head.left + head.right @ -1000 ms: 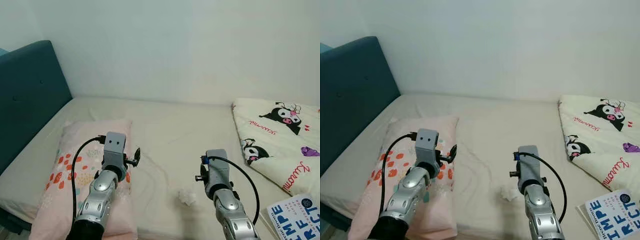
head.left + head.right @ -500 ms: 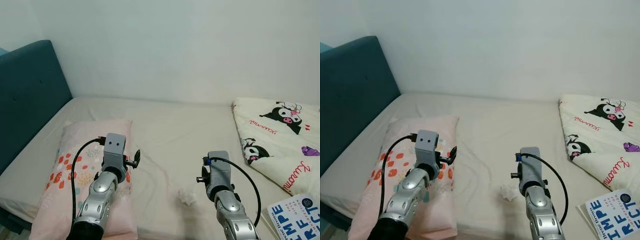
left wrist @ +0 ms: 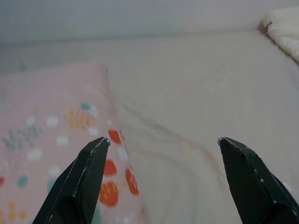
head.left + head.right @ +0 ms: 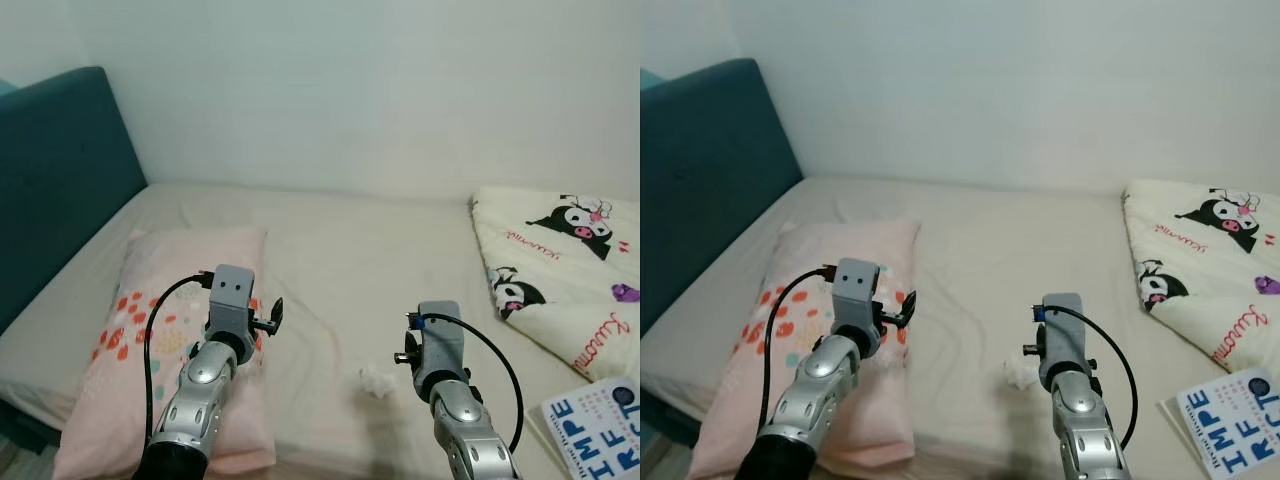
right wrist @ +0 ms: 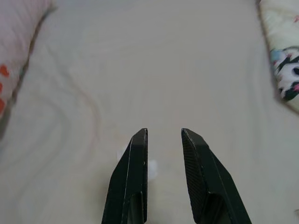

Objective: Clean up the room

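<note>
**Crumpled tissue on the bed**

A small white crumpled tissue [image 4: 376, 380] lies on the beige bed [image 4: 350, 260], just beside the right gripper [image 5: 163, 135], jaws narrowly parted. The left gripper [image 3: 161, 142], jaws spread wide, hovers over the pink pillow [image 4: 160, 330]. A cartoon-print blanket [image 4: 560, 270] and a book [image 4: 600, 430] lie right.

A teal headboard [image 4: 55, 190] stands at the left end of the bed [image 4: 370, 250], against a pale wall [image 4: 330, 90]. The cream sheet [image 4: 980, 260] is wrinkled near the middle. At the right, a white quilt [image 4: 560, 270] printed with black-and-pink cartoon figures lies bunched on the bed. A white-and-blue book [image 4: 600, 425] with large letters sits at the near right corner, just below the quilt.
</note>
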Motion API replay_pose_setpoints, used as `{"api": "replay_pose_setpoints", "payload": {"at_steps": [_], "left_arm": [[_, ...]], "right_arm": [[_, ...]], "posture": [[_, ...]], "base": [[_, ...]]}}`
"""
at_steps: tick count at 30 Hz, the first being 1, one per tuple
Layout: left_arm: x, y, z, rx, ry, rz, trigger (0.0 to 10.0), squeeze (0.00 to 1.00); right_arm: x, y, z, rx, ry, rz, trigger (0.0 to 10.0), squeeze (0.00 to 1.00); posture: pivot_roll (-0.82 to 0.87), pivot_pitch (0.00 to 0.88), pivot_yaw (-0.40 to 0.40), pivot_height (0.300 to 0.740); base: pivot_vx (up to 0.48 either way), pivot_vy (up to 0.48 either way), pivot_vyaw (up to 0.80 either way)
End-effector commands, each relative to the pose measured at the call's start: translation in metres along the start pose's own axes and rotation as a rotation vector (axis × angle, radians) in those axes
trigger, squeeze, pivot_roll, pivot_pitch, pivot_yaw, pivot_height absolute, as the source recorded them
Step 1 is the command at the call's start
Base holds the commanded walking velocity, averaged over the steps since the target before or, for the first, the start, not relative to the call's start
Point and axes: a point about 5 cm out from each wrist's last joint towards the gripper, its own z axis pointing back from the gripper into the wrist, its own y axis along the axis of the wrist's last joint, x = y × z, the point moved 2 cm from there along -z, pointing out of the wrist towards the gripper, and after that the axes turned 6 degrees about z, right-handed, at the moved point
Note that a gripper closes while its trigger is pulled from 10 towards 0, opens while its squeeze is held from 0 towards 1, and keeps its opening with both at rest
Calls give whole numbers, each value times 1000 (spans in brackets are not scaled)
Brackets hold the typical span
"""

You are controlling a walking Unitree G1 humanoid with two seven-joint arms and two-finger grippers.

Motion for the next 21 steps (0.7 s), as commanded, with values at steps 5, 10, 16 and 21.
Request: {"api": "replay_pose_setpoints", "payload": {"at_steps": [5,10,16,21], "left_arm": [[-7,-5,4,-30,5,-14,10000,0],[-5,-5,3,-31,-2,-15,10000,0],[-4,-5,3,-33,-10,-15,10000,0],[-3,-5,3,-35,-16,-14,10000,0]], "right_arm": [[-6,-2,2,-15,21,-15,10000,0],[-8,-2,2,-11,28,-22,10000,0],[-8,-1,3,-10,36,-42,10000,0],[-7,0,3,-5,33,-54,10000,0]], "posture": [[-32,18,24,619],[-31,20,24,619],[-30,21,26,619],[-30,22,26,619]], "base": [[0,0,0],[0,0,0],[0,0,0],[0,0,0]]}}
